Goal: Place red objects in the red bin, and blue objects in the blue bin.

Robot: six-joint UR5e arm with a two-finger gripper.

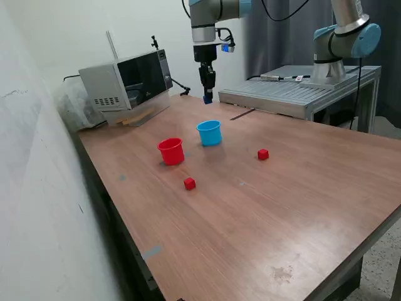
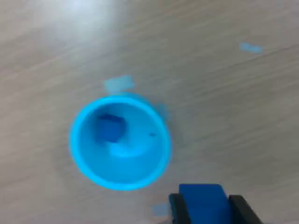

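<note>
Hanging high above the blue bin (image 1: 209, 133), the gripper (image 1: 207, 97) pinches a small blue cube (image 1: 207, 98). The red bin (image 1: 170, 151) stands just beside the blue bin. One red cube (image 1: 189, 183) lies near the red bin, another red cube (image 1: 263, 153) farther off on the table (image 1: 250, 219).

From the wrist, the held cube (image 2: 204, 201) sits between the fingers (image 2: 176, 208), beside the blue bin (image 2: 93, 172). Another blue cube (image 2: 110, 127) lies inside it.
</note>
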